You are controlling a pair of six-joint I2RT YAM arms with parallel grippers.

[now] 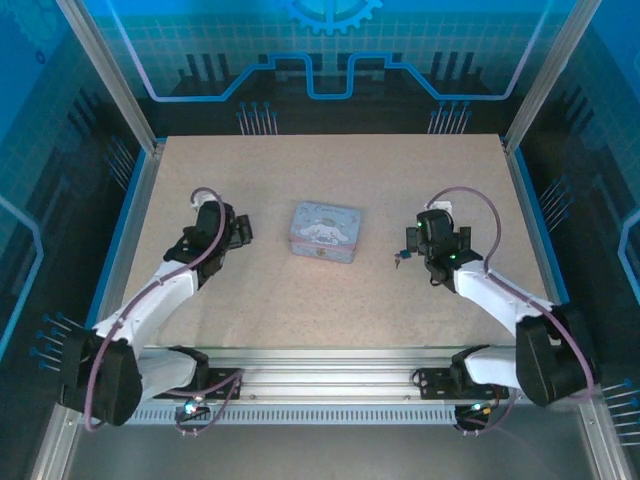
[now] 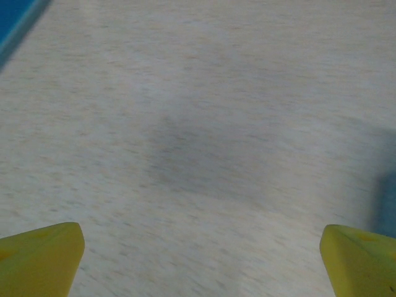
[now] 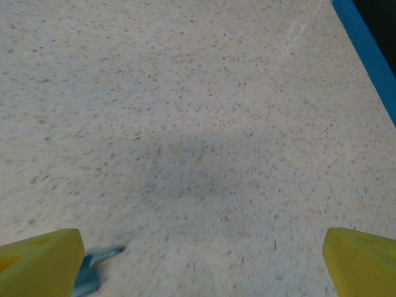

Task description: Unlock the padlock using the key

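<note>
Speckled beige table [image 1: 300, 300] with a blue rim, seen from above, and at its middle sits a pale blue tin [image 1: 325, 232] with a white cartoon figure on the lid. We see the left claw [image 1: 243, 232] just left of the tin, apart from it, and the right claw [image 1: 410, 243] well off to the tin's right. Close by that right claw, on its near left side, there's a tiny dark speck on the table: the padlock [image 1: 400, 261], too small up here for us to read any detail.

On the right wrist camera the right claw [image 3: 198, 263] is spread wide, yellow fingertips [image 3: 40, 260] at the two bottom corners. Tucked against the left fingertip lies a bluish bit of metal, the padlock [image 3: 86, 279] as best we can judge, half hidden by the finger and cut off at the bottom edge. A thin sliver pokes out up and to the right. We take it for the key [image 3: 112, 252], though we can't tell where one ends and the other starts.

On the left wrist camera the left claw [image 2: 201, 263] gapes wide too, over bare, blurred table. We can't identify the blue smear at the right edge.
</note>
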